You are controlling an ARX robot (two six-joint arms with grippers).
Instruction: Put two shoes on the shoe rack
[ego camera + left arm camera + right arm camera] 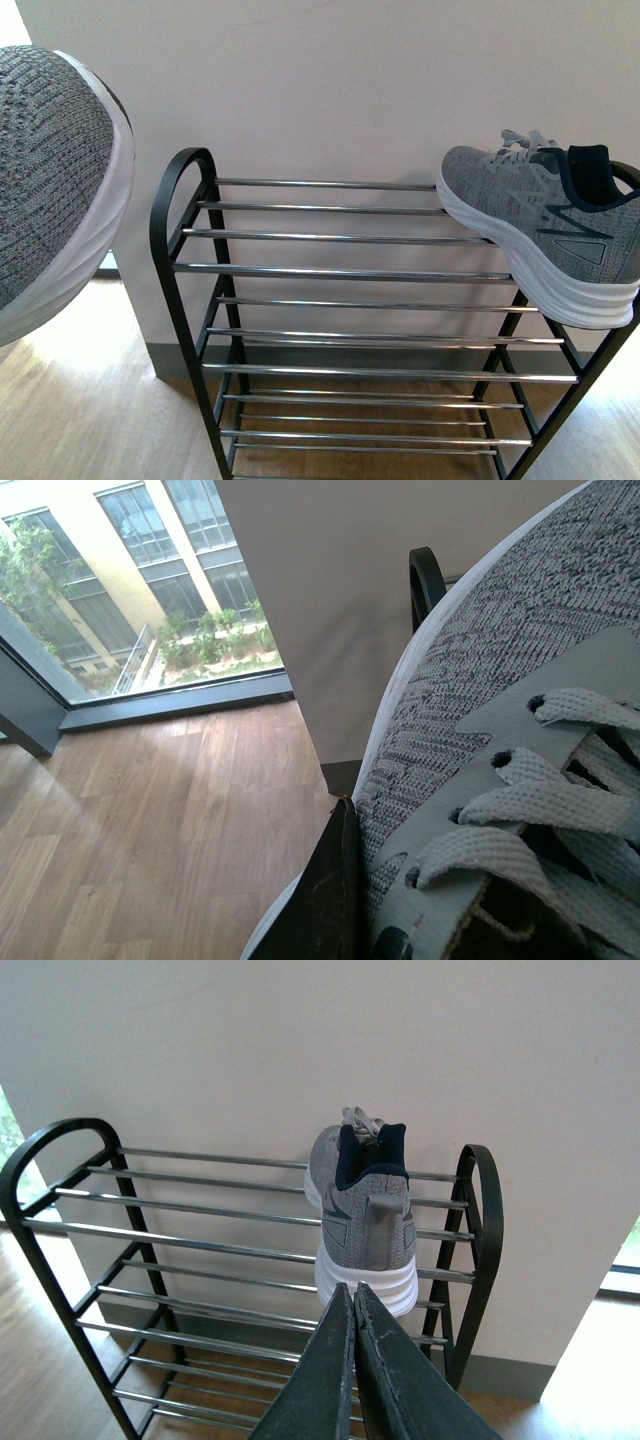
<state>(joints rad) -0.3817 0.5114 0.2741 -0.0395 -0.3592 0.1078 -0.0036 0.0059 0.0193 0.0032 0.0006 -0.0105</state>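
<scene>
Holding the left shoe aloft; the right shoe is on the shoe rack.

Right shoe sits on the rack's top tier, just beyond the right pincer's tips, heel toward it, toe to the wall. It has a grey knit upper, thick white sole, navy collar and grey laces. Right pincer is nearly shut, nothing between its fingers, pointed at that heel; I can't tell if the tips touch the sole. Left shoe is in the air, off the rack, right against the left pincer, with the same grey knit, white sole edge and grey laces through the eyelets. Left pincer is grasping it, one dark finger on the shoe's side; I can't see the other finger. The rack's rounded black corner shows past the shoe's toe.
</scene>
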